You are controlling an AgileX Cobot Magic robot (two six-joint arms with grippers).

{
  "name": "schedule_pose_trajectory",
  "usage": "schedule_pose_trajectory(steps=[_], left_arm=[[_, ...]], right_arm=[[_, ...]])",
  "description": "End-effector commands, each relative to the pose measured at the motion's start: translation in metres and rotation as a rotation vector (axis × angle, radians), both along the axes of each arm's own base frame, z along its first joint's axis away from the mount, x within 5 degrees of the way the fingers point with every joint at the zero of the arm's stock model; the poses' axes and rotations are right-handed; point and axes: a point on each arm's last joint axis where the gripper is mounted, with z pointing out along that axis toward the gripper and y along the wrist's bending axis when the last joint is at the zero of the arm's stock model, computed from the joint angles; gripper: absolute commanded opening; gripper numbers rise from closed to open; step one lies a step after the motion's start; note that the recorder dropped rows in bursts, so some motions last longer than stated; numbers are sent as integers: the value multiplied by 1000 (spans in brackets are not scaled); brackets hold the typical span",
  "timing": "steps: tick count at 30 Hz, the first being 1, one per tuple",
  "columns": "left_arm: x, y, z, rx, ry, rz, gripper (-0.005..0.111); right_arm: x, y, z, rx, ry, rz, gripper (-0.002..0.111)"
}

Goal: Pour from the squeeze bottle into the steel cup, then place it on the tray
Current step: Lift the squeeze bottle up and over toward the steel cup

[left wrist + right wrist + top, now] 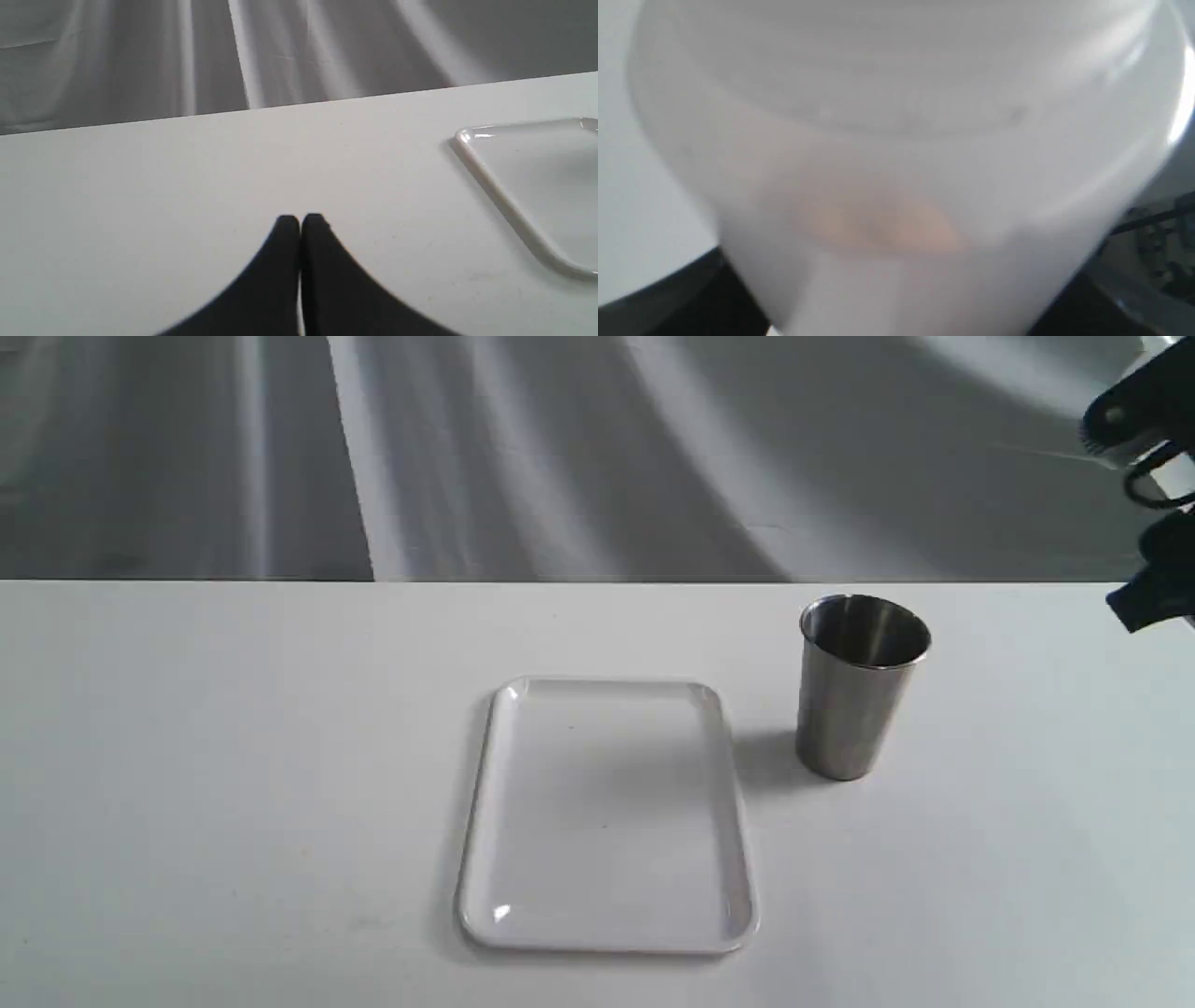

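The main danger is a spill. The steel cup [859, 700] stands upright at centre right of the exterior frame, just beside the tray [607, 683] but apart from it. It narrows toward its base, so a knock from the bottle or arm coming in from the upper right could tip it. A stream begun before the spout is over the cup's mouth would land on the surface [233, 756] or the tray.

The squeeze bottle [896, 140] is absent from the exterior frame and fills the right wrist view as a blurred, whitish translucent wall. A small amber patch shows low in the centre. So little liquid probably needs a steep tilt, which makes aiming harder, and a soft wall pressed too hard could squirt.

The right gripper [896, 280] appears to be grasping the bottle, though its fingertips are hidden. The left gripper [300, 224] is clenched on nothing above the bare surface.
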Motion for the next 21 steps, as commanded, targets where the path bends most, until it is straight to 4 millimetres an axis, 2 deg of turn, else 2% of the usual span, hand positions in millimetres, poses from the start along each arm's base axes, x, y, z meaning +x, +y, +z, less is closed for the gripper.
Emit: schedule_pose_trajectory(steps=[1, 11, 21], left_arm=[[0, 0, -1, -6, -5, -5, 0], [0, 0, -1, -3, -5, -6, 0], [0, 0, -1, -5, -5, -5, 0]], right_arm=[[13, 2, 2, -154, 53, -19, 16], [35, 4, -32, -270, 211, -17, 16], [51, 19, -58, -386, 282, 58, 16]])
